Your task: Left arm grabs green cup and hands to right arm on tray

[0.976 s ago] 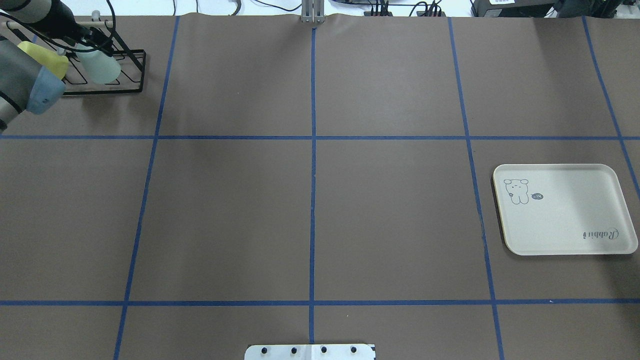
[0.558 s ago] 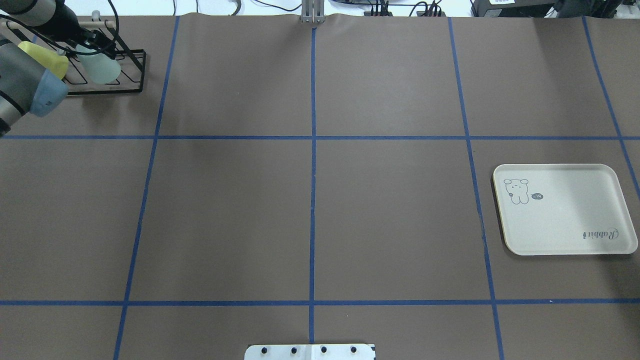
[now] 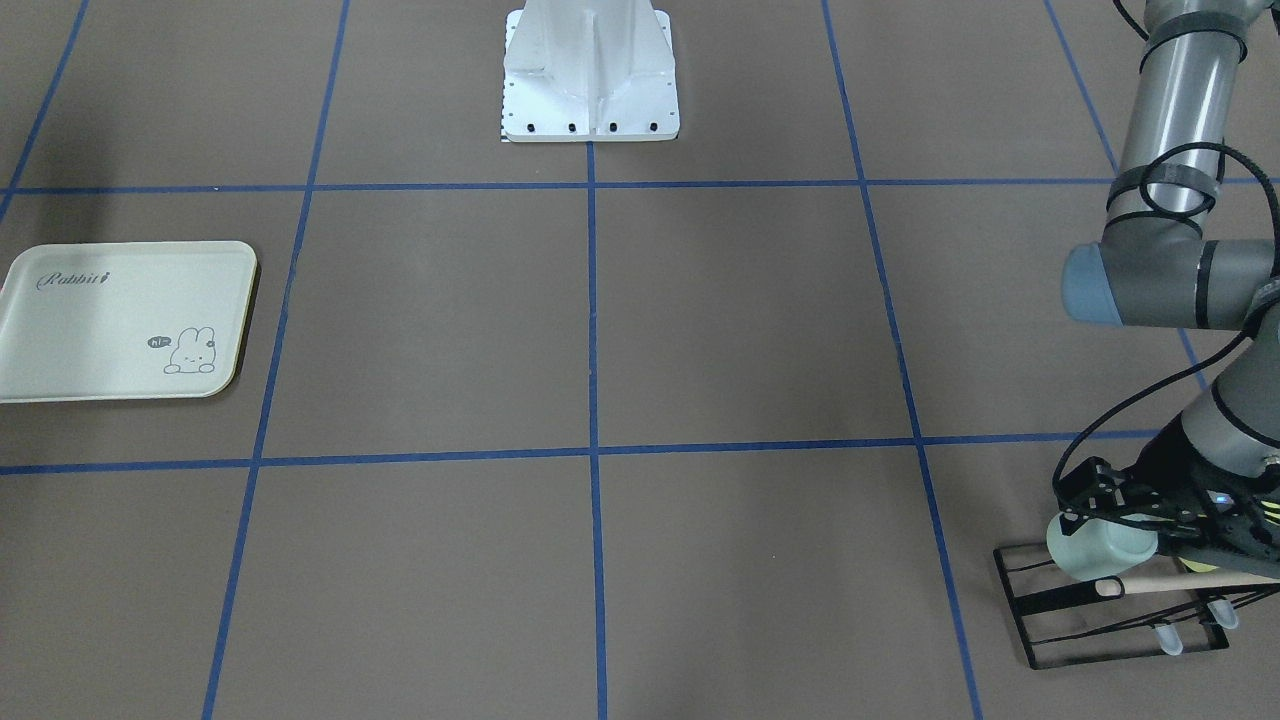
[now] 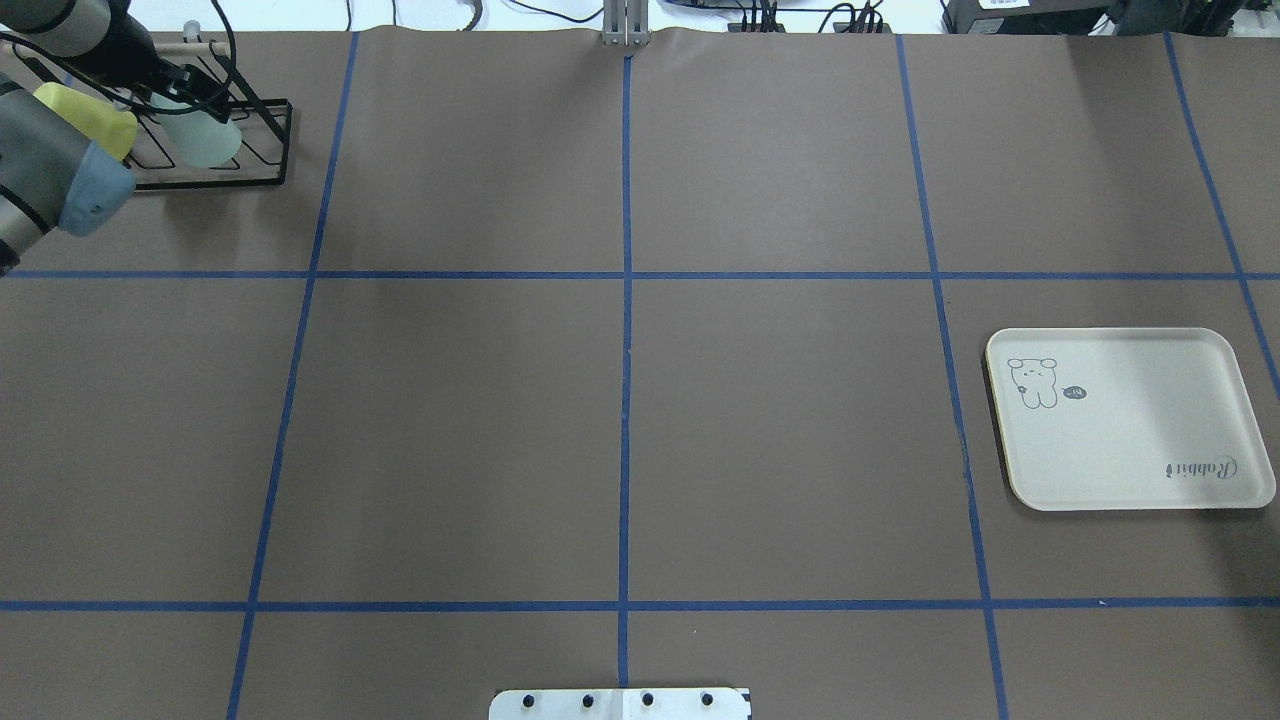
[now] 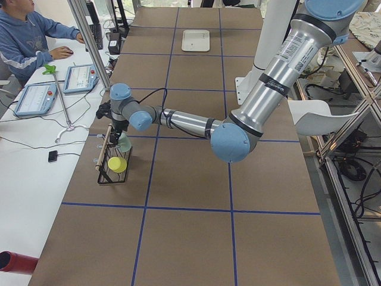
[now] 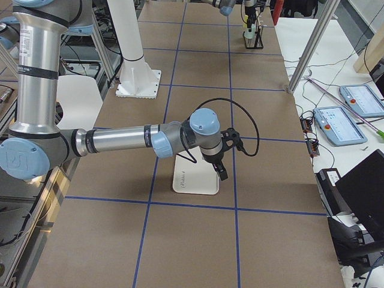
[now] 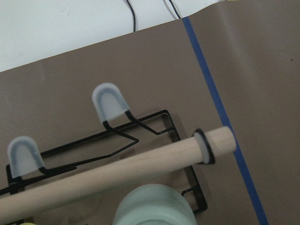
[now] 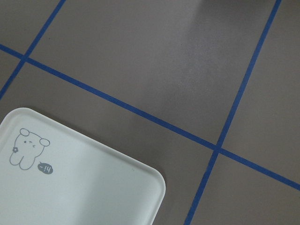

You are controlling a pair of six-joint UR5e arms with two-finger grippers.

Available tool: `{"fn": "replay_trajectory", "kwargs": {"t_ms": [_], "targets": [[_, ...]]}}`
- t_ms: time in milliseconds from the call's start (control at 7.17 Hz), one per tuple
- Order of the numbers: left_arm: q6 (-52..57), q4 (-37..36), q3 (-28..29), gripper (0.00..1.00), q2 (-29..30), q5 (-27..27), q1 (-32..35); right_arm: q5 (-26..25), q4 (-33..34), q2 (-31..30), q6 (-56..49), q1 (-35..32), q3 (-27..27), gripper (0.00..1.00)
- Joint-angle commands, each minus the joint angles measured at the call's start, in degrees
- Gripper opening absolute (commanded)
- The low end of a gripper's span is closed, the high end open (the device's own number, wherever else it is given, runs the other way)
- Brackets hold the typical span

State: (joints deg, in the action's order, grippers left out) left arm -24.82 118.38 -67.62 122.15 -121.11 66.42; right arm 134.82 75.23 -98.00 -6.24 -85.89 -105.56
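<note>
The pale mint-green cup lies tilted on a black wire rack at the table's far left corner. It also shows in the front view and at the bottom of the left wrist view. My left gripper is down over the cup, fingers astride it and seemingly open. The cream tray lies at the right. My right gripper hovers over the tray's far edge; it is open. The right wrist view shows only the tray's corner.
A yellow-green cup sits on the same rack, just left of the green one. A wooden dowel runs across the rack's top, close to the cup. The robot's base plate is at the near middle edge.
My left gripper is still over the green cup. The cup has not moved. The tray has not moved.
</note>
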Motion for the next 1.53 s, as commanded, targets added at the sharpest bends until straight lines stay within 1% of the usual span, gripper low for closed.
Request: {"fn": "replay_trajectory", "kwargs": {"t_ms": [0, 139, 279, 418, 558, 836, 976, 1255, 1394], "targets": [[-0.05, -0.34, 0.03, 0.86, 0.02, 0.0, -0.06, 0.0, -0.09, 0.0, 0.0, 0.02, 0.0, 1.0], [-0.05, -0.43, 0.03, 0.65, 0.02, 0.0, -0.06, 0.0, -0.09, 0.0, 0.09, -0.06, 0.0, 1.0], [0.04, -0.43, -0.05, 0.31, -0.16, 0.0, 0.03, 0.0, -0.09, 0.0, 0.09, -0.06, 0.0, 1.0], [0.3, -0.26, -0.14, 0.01, -0.25, 0.09, 0.03, 0.0, -0.09, 0.0, 0.0, -0.06, 0.0, 1.0], [0.3, 0.09, -0.31, 0.0, -0.33, 1.22, 0.11, 0.0, -0.09, 0.0, 0.0, -0.06, 0.0, 1.0], [0.39, 0.18, -0.93, 0.0, -0.34, 1.49, 1.51, 0.0, -0.09, 0.0, 0.0, -0.06, 0.0, 1.0], [0.39, 0.1, -2.59, 0.0, -0.42, 0.97, 2.3, 0.0, -0.09, 0.0, 0.0, -0.06, 0.0, 1.0], [0.3, -0.52, -7.76, 0.0, -3.22, 0.62, 3.63, 0.0, -0.09, 0.0, 0.0, 0.02, 0.0, 1.0], [0.3, -0.61, -10.22, 0.0, -4.89, -2.52, 4.94, 0.0, -0.09, 0.0, 0.0, -0.06, -0.09, 1.0]]}}
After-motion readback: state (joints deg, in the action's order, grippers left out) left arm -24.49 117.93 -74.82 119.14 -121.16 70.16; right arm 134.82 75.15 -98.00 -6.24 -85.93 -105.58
